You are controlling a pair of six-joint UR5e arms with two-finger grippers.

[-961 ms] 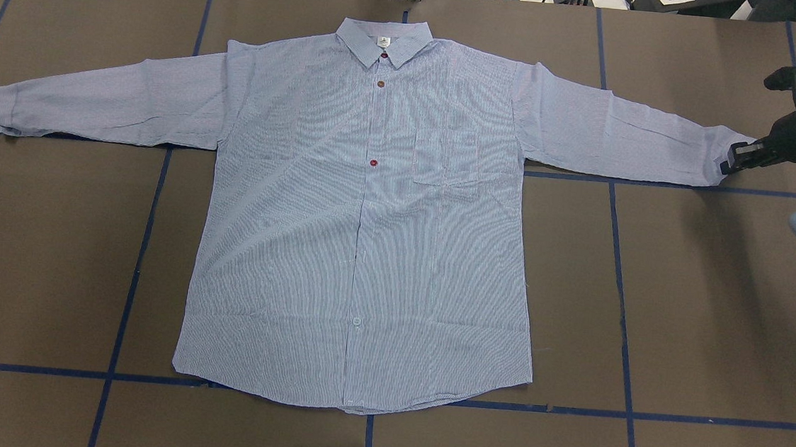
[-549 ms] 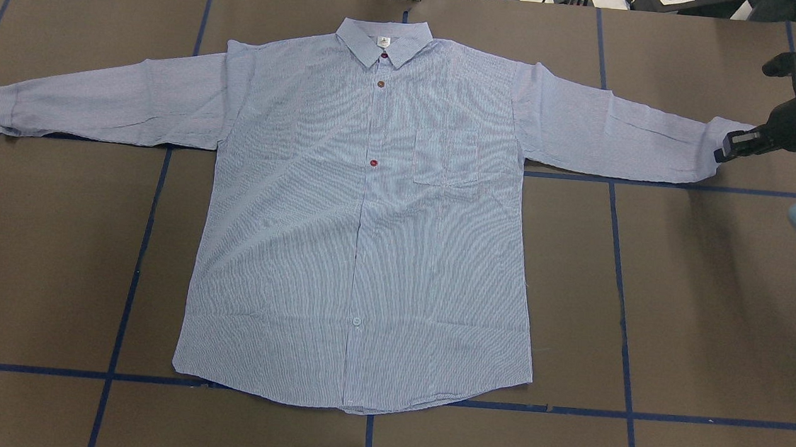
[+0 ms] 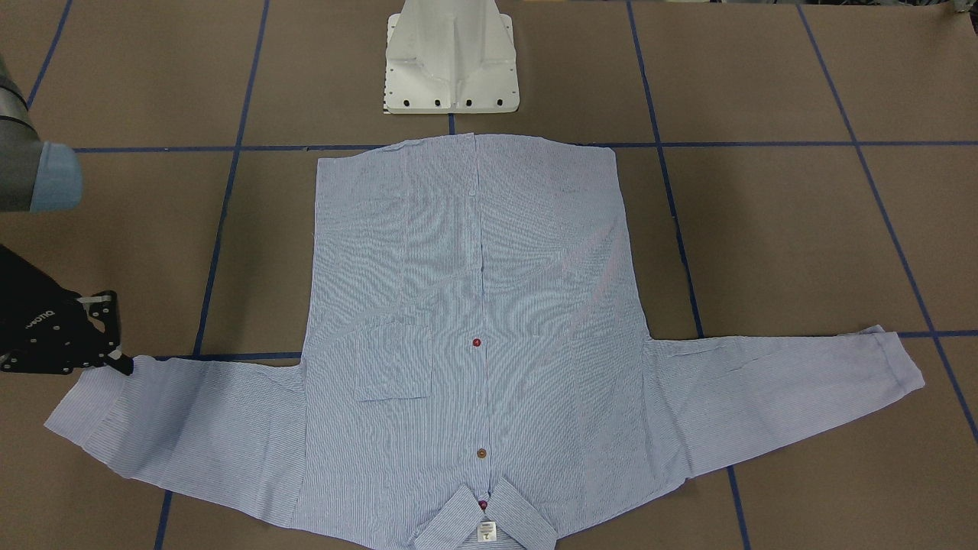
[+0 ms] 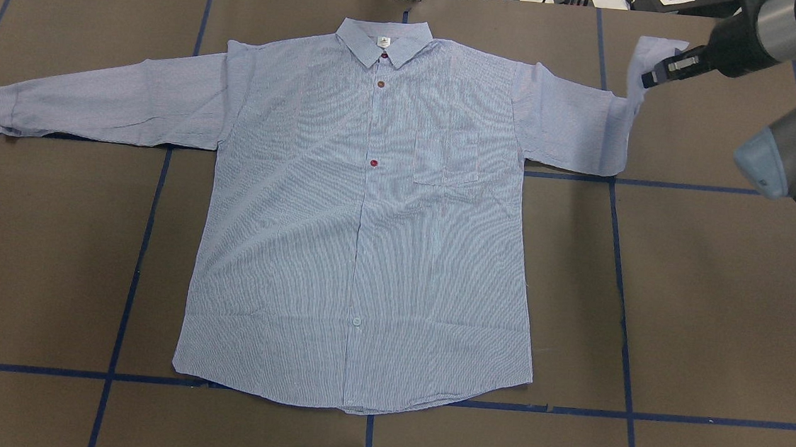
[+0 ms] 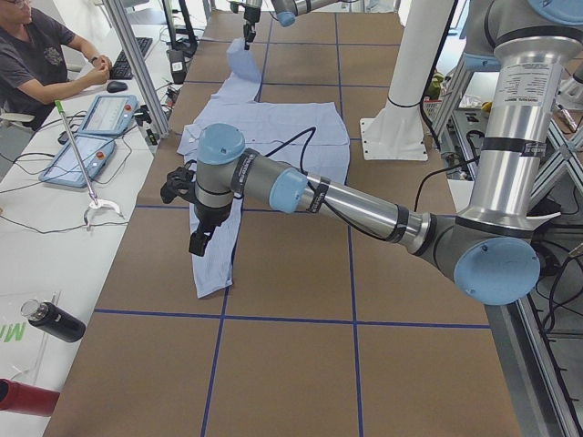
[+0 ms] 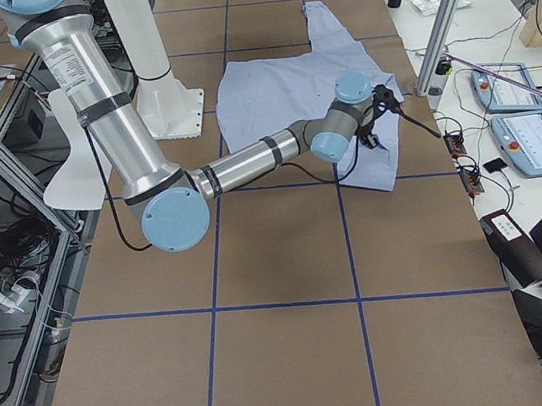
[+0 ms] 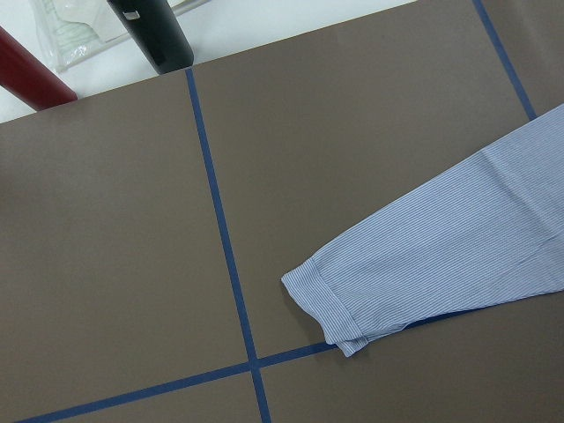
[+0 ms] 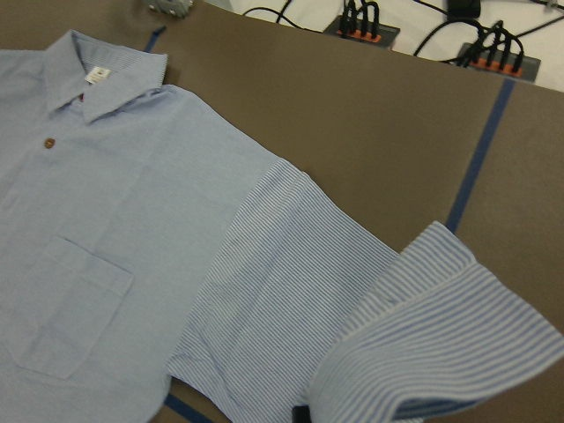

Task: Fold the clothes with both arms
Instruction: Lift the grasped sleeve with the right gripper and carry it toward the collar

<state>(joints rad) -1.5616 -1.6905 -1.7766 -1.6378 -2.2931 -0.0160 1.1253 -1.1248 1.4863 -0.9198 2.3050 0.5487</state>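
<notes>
— One shirt (image 3: 474, 305), spread front-up on the brown table (image 3: 764, 229). What does the front camera say about the right tool (image 3: 116, 347)?
— Its fingertips sit at the edge of the right cuff (image 3: 88, 405), which is raised off the table there. The gap between them I cannot judge.
— Overhead?
— Collar (image 4: 359, 39) at the far side, hem (image 4: 355, 405) towards the robot. The right tool is pinched onto the right cuff and holds it up off the table, so that sleeve bends upward. The left sleeve (image 4: 109, 98) lies flat and straight.
— Left side camera?
— The left tool (image 5: 196, 238) hangs above the left sleeve's end, pointing down. Wide or narrow, I cannot tell. Far off, the raised cuff dangles from the right tool. A person (image 5: 36, 55) sits at that view's upper left.
— Right side camera?
— The right arm (image 6: 245, 161) reaches across, its tool low over the right sleeve.
— Wrist cameras?
— Left one: the left cuff (image 7: 322, 304) beside a crossing of blue tape lines (image 7: 222, 238). Right one: the curled cuff close up, chest pocket (image 8: 66, 308) and neck label (image 8: 97, 75) beyond.
</notes>
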